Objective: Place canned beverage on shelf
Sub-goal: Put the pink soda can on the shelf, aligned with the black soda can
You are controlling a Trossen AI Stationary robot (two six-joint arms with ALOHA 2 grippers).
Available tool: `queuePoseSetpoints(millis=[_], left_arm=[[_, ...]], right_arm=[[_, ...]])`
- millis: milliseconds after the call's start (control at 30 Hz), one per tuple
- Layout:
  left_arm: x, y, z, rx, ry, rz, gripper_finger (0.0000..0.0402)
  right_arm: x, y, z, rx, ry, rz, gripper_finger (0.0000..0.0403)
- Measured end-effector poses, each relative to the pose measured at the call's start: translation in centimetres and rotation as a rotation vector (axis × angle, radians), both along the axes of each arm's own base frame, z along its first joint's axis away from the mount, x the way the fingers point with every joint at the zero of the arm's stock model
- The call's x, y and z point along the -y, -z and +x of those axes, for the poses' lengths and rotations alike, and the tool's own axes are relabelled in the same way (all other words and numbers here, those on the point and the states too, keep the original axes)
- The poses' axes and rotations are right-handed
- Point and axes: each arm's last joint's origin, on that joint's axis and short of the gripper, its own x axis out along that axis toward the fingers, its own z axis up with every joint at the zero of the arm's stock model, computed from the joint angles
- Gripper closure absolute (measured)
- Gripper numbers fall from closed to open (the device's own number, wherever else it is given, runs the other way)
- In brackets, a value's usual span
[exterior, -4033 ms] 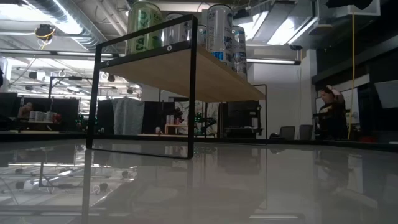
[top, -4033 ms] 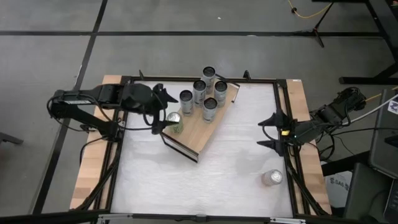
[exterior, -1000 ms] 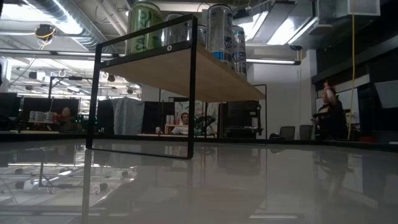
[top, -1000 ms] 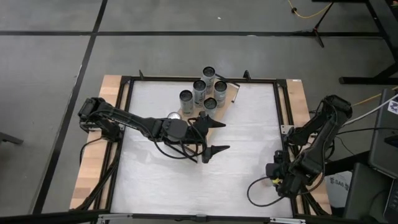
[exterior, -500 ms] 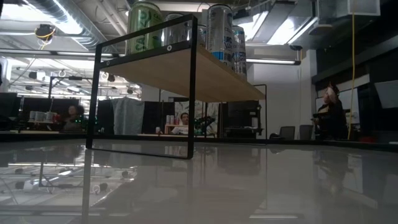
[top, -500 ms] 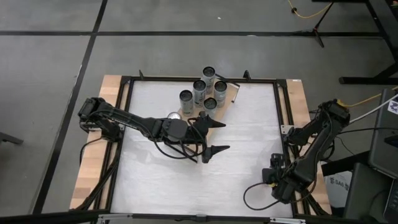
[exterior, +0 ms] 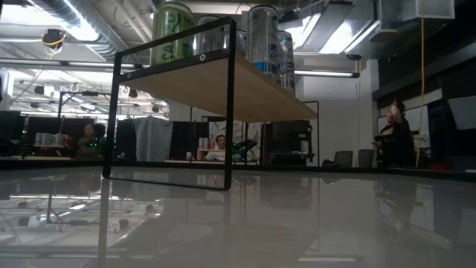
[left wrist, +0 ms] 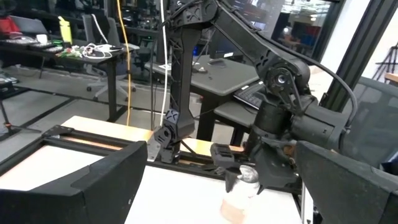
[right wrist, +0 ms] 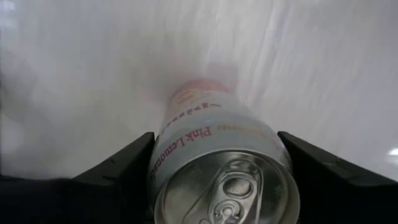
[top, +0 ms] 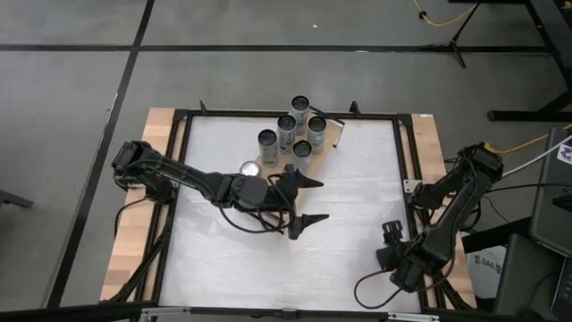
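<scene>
A pink-lettered silver can [right wrist: 214, 155] stands near the table's right near corner; it also shows in the left wrist view [left wrist: 238, 194]. My right gripper [top: 391, 247] [right wrist: 217, 186] is above it, shut on it, and hides it in the high view. My left gripper [top: 311, 199] is open and empty over the middle of the table, pointing toward the right arm. The shelf [exterior: 245, 85], a light-wood board on black frame ends, stands at the far middle [top: 335, 134] with several cans [top: 286, 130] upright on it. My right gripper pinches the can's upper wall [right wrist: 163, 144] between its two fingers, one on each side just below the rim. The fingers [right wrist: 115, 168] come from above, pointing down. The can is upright with its pull-tab top toward the wrist; whether its base still rests on the table I cannot tell.
The table has a black frame [top: 407, 170] and wooden side strips [top: 134, 233]. White tabletop [top: 357, 179] lies between the shelf and the right arm. People and desks show in the room behind [exterior: 394, 134].
My right gripper has come down and moved toward the table's near edge, and is now over the can near the right near corner. My left arm has moved toward the table's middle.
</scene>
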Motion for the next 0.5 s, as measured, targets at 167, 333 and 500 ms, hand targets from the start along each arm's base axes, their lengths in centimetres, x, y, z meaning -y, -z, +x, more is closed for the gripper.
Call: queuePoseSetpoints(millis=[167,333,500], left_arm=[[1.3,0.0,-0.5,0.002,-0.045,0.006,0.0001],[2.5,0.0,-0.9,0.003,-0.078,0.011,0.0001],[3.5,0.0,-1.3,0.006,-0.107,0.009,0.0002]], right_arm=[[1.1,0.0,1.4,0.001,-0.222,-0.042,0.0105],[2.7,0.0,3.3,0.004,-0.523,-0.101,0.0114],[4.1,0.0,5.7,0.059,-0.8,-0.108,0.0109]])
